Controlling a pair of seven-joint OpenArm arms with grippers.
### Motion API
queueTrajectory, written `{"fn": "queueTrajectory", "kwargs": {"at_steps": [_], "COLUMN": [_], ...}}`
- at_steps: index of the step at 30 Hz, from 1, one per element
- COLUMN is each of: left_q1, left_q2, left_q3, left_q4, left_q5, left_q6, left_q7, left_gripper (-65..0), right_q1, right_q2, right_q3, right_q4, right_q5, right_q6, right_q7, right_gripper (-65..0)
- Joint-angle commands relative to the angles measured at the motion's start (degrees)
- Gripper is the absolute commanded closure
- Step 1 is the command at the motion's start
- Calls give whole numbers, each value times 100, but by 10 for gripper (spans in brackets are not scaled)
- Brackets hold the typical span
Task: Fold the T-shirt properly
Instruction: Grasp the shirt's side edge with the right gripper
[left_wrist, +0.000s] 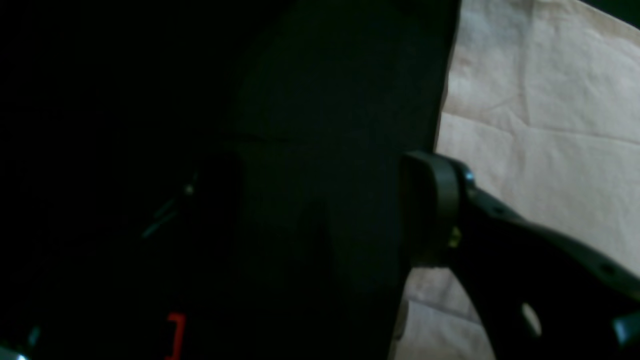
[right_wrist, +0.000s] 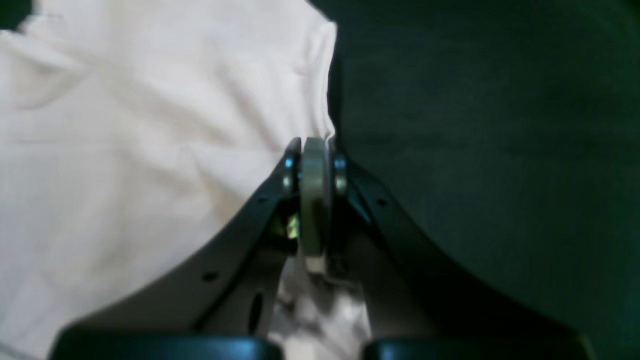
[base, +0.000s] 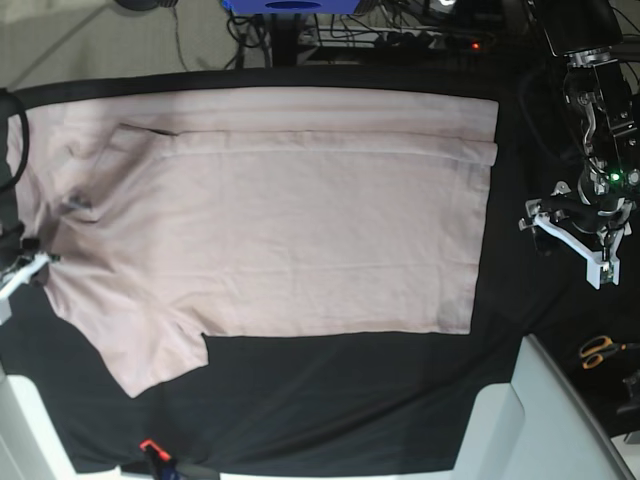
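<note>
T-shirt (base: 280, 230): pale pink, spread flat on the black cloth (base: 350, 400), far edge folded over; right gripper (right_wrist: 316, 150) clamped on its edge; left gripper (base: 585, 235) agape, empty, beside its hem; advice: lift evenly, keep fabric taut.

Black table cloth (base: 340, 390): covered the work surface, flat, reaching to the far edge. Scissors with orange handles (base: 601, 350): lay at the right edge, on the cloth. Blue object (base: 290, 6): stood beyond the far edge, centre. Cables (base: 400, 35): tangled on the floor behind the table.
</note>
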Motion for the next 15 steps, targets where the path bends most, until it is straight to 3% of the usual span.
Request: {"fn": "queueTrajectory", "kwargs": {"at_steps": [1,9,11,15], "left_q1": [-66,-66,-66,-31], "left_q2": [-90,-90,-90,-90], "left_q3": [-28,-28,-28,-28], "left_q4": [90,90,90,90], "left_q5": [0,-9,-9,-9], "left_q6": [28,28,28,28], "left_q7": [-109,-109,-109,-109], "left_gripper": [-471,-471,-471,-471], "right_q1": [33,-284,-266,-275], "right_q2": [107,-253,-253,-262], "right_q3": [153,953,953,953], "right_q4": [184,588,703,1081], "right_q5": [15,15,15,15], "right_q6": [-12,-12,-12,-12], "right_q7": [-60,-1062,-1264,-1300], "right_gripper": [-2,-33,-119,-353]}}
